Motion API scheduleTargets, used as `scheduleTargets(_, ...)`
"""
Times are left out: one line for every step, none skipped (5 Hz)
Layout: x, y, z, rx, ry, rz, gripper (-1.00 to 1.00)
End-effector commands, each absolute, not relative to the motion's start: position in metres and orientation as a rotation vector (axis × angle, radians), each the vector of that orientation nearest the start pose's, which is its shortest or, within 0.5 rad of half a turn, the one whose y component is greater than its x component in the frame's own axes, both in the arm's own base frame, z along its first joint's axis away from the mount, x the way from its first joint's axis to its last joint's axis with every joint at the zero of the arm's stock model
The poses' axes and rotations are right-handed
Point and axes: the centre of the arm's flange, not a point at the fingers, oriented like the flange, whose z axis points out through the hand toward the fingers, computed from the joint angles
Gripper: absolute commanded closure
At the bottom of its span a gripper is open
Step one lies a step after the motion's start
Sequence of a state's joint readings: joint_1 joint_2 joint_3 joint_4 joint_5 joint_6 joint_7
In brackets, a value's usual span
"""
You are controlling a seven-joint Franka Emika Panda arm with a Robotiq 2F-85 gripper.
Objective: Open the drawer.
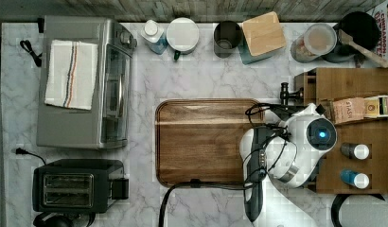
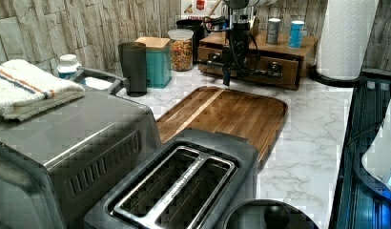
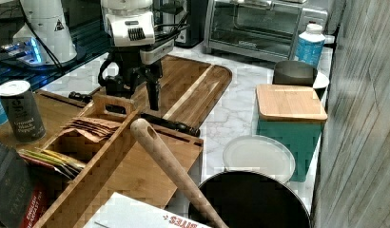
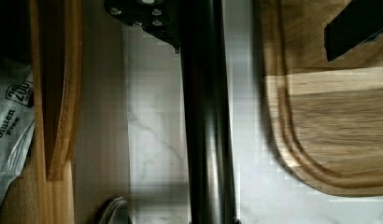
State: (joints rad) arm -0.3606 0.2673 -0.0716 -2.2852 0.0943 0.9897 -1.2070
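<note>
Toaster (image 1: 78, 185), toaster oven (image 1: 83, 82), serving tray (image 1: 201, 142).

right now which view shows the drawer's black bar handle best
The wrist view: the handle runs close up down the picture, over the marble between the cabinet front and the tray. The left view shows it side-on, partly behind the gripper. The right view shows one stretch; the top view just an end post.

We note even indoor light, blocky compression throughout; glare on the marble surface (image 2: 308, 143); wrist view soft, close.
</note>
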Motion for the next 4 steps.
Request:
scheduleTargets(0.511,-0.034,0.260,-3.050,-0.300,-0.053,-1.00)
scheduleTargets(0.514,0.001,0.262,-3.027,-0.345,-0.045,-1.00)
scheduleTargets(0.514,0.035,0.269,-3.012,-0.328,-0.018,-1.00)
scheduleTargets(0.512,0.056,0.275,-3.005,-0.298,-0.011,-1.00)
